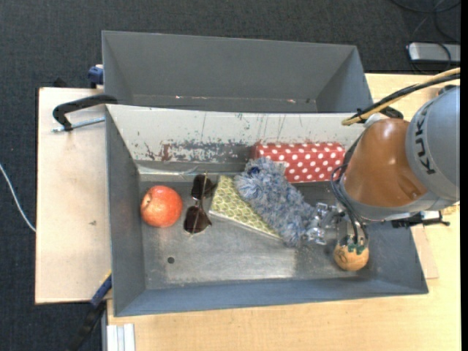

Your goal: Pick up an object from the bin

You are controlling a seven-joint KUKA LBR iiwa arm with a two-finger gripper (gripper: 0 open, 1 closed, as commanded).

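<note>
Approach step going on: jaws hovering low at right end of bin [219,273], at tip of fuzzy blue-grey tuft [276,196], small tan ball [352,257] lying just beside (jaws open or closed: cannot tell). Next move is calling for settling round one thing.

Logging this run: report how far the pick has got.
Done: the gripper is down at the right end of the bin, between the blue-grey fluffy duster and a small tan ball. In hand: nothing visibly gripped. Left: the grasp and the lift.
</note>
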